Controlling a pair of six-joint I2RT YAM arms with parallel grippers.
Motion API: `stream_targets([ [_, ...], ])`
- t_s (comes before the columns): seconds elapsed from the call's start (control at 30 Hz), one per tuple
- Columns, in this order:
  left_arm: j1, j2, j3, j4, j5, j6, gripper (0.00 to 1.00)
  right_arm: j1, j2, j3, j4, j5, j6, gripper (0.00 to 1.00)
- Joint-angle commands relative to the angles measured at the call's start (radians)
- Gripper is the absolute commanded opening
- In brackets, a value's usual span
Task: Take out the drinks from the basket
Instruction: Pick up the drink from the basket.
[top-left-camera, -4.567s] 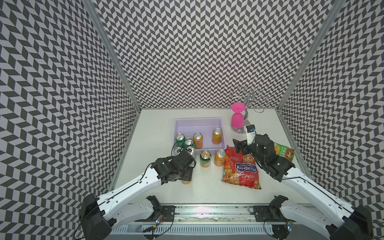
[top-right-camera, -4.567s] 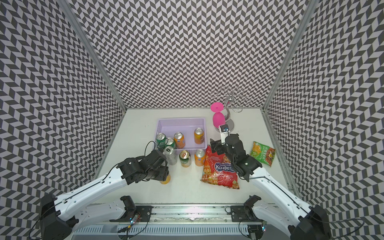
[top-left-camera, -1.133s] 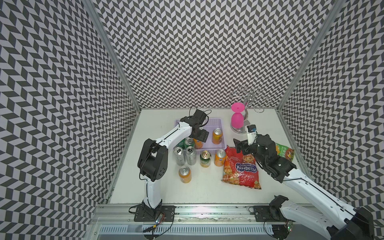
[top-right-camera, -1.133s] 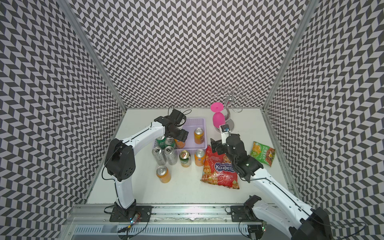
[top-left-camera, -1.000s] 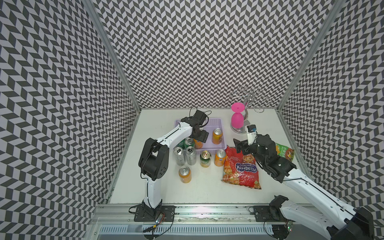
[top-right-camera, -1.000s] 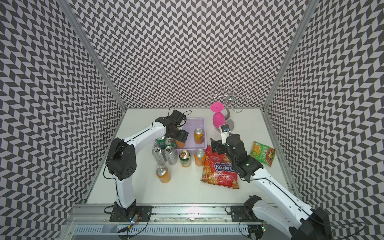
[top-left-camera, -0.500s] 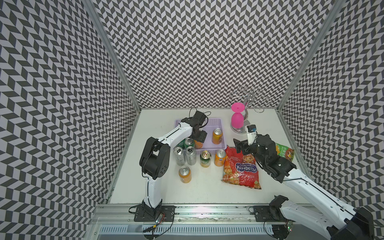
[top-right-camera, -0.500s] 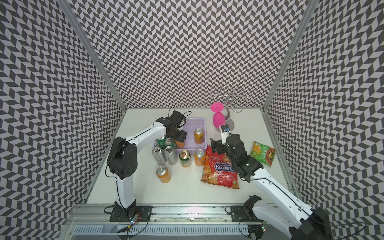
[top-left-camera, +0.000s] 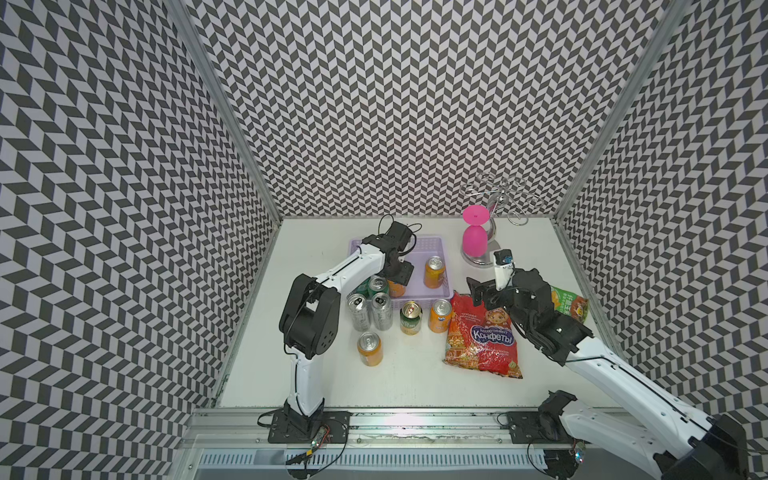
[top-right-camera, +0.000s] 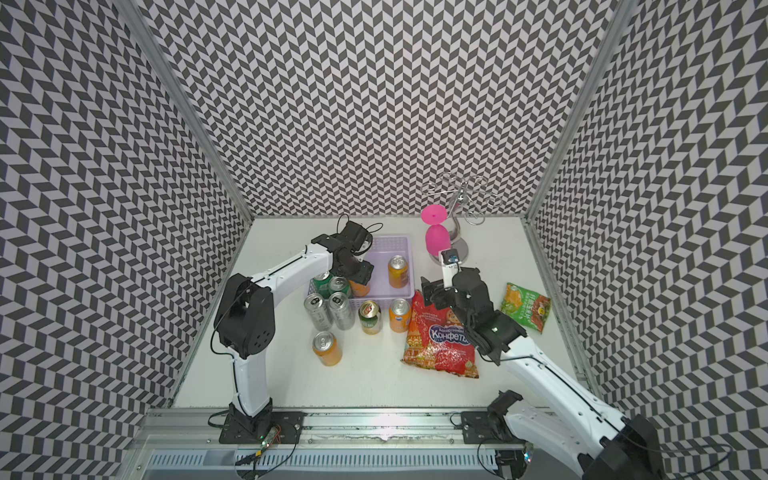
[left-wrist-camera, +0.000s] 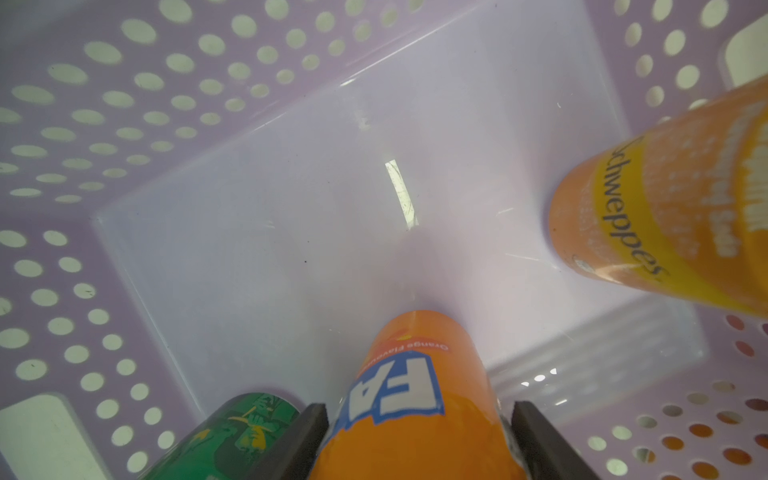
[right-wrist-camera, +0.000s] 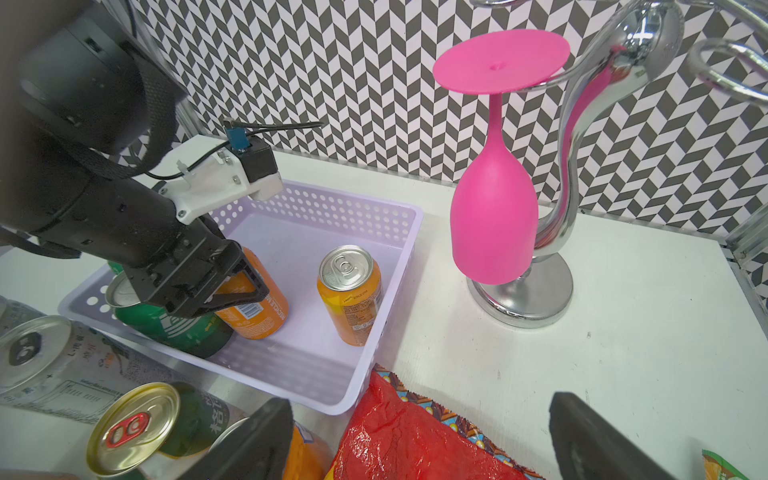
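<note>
Clenching left hand: the left hand (left-wrist-camera: 417, 419) is pressing its black jaws against both sides of the orange aluminium can with blue-and-white lettering (left-wrist-camera: 411, 345). A second ago the jaws were standing wider, so this grip is only just forming.
Gripped can: it is sitting inside the shallow pale-lilac perforated plastic basket (top-left-camera: 430, 245), toward the front wall. Its base seems to be resting on the basket floor, not yet lifting, and it is leaning slightly in the right wrist view.
Neighbours in basket: a green printed can (left-wrist-camera: 232, 432) is standing just beside the gripped one, with a second green can (top-right-camera: 322, 282) next to it. An orange can with dark lettering on a yellow band (top-left-camera: 434, 272) is standing apart at the other end.
Drinks already out: two slim silver cans (top-left-camera: 370, 311), a dark green gold-topped can (top-left-camera: 410, 318) and an orange can (top-left-camera: 440, 316) are lining up on the white tabletop (top-left-camera: 407, 382) in front of the basket. Another orange can (top-left-camera: 370, 347) is standing nearer the rail.
Arm change: a few seconds ago the left arm was working low beside that nearest orange can, and now it is reaching back into the basket.
Right hand: the right hand (top-left-camera: 484, 291) is hanging released, jaws wide and gripping nothing, over the upper edge of the red crinkled snack bag (top-left-camera: 482, 340).
Task meaning: the sixth drink is probably about to be lifted out, leaving three waiting.
</note>
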Motion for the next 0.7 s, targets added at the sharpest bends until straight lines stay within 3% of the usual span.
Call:
stream_targets([
  [0.0, 0.0, -0.06, 0.065, -0.047, 0.001, 0.005, 0.64, -0.005, -0.016, -0.008, 0.058, -0.002, -0.004, 1.0],
  [0.67, -0.081, -0.186, 0.254, -0.194, -0.04, -0.005, 0.62, -0.006, -0.013, -0.009, 0.06, 0.005, -0.003, 1.0],
])
